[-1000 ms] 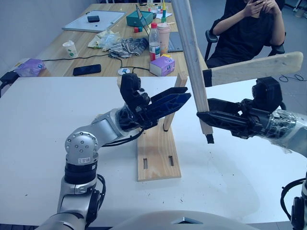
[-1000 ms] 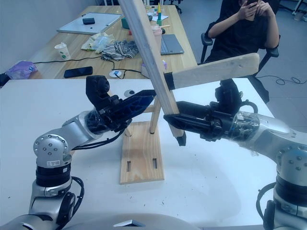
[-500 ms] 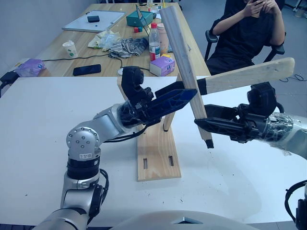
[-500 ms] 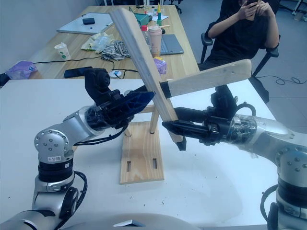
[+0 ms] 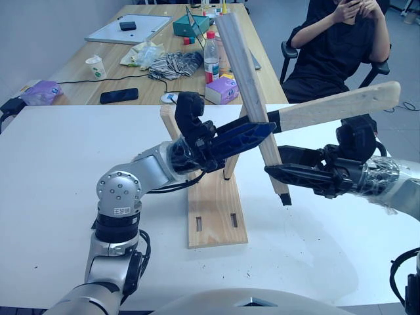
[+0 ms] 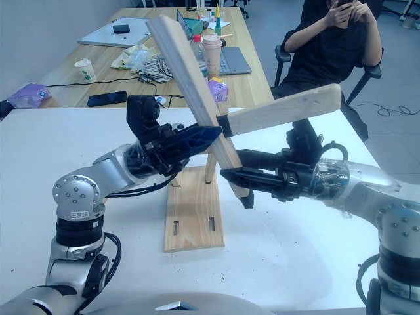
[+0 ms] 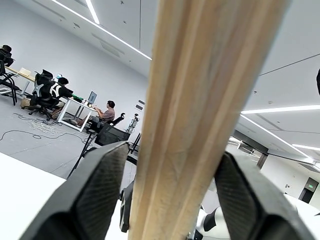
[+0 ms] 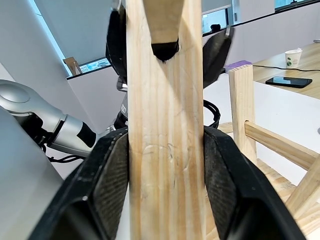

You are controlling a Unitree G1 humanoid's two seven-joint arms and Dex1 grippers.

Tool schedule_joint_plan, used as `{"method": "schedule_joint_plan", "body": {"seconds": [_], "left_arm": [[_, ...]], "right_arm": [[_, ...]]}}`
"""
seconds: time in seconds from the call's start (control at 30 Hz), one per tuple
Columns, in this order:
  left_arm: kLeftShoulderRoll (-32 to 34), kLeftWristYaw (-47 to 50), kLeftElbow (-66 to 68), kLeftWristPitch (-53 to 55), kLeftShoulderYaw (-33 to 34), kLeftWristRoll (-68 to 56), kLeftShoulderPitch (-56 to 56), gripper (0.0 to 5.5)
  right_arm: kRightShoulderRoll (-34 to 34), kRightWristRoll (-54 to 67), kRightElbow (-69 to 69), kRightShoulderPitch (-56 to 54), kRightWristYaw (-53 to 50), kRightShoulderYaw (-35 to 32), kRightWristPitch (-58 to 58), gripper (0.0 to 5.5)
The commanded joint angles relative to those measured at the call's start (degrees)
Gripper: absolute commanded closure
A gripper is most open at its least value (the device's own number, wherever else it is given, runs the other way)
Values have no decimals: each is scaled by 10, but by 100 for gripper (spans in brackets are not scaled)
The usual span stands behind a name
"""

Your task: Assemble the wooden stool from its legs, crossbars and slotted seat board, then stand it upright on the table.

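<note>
Above white table [image 5: 52, 170], right gripper [image 5: 272, 172] clamps tilted leg [image 5: 246, 72]; left gripper [image 5: 266, 128] meets it, hold unclear.

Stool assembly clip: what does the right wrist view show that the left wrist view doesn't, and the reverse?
Right wrist view: the seat board lying flat with an upright leg and a crossbar standing on it, the left gripper and left arm beyond the held wooden leg, and a phone and paper cup on the far table.
Left wrist view: ceiling light strips and distant desks.
Both: the held wooden leg close up, with that arm's own gripper on either side; the right gripper is clamped on it.
</note>
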Motion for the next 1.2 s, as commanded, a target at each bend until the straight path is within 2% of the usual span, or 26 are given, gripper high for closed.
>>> {"method": "schedule_joint_plan", "body": {"seconds": [0.03, 0.23, 0.27, 0.43, 0.57, 0.73, 0.83, 1.0, 1.2], "left_arm": [[3, 1, 1, 7, 2, -4, -6, 327], [3, 7, 1, 5, 7, -5, -7, 331], [2, 10, 3, 0, 9, 4, -8, 331], [9, 18, 33, -24, 38, 38, -14, 347], [31, 4, 50, -34, 64, 72, -2, 347], [139, -145, -9, -65, 31, 206, 122, 347], [186, -226, -14, -101, 38, 260, 171, 347], [209, -303, 21, -175, 59, 325, 197, 347], [195, -356, 75, -227, 13, 396, 228, 347]], "right_arm": [[-6, 4, -7, 0, -3, 0, -9, 347], [-2, 0, -4, -2, -18, 3, -12, 347], [-2, -1, 0, -1, -19, 4, -11, 310], [-29, -26, 19, 51, 36, -11, -4, 239], [-61, -116, 59, 134, 130, -12, -30, 230], [-63, -236, 211, 161, 201, 8, -81, 230], [-48, -267, 265, 152, 223, 9, -94, 230], [-33, -297, 296, 139, 240, 19, -103, 230], [-26, -322, 318, 123, 244, 29, -108, 230]]}}
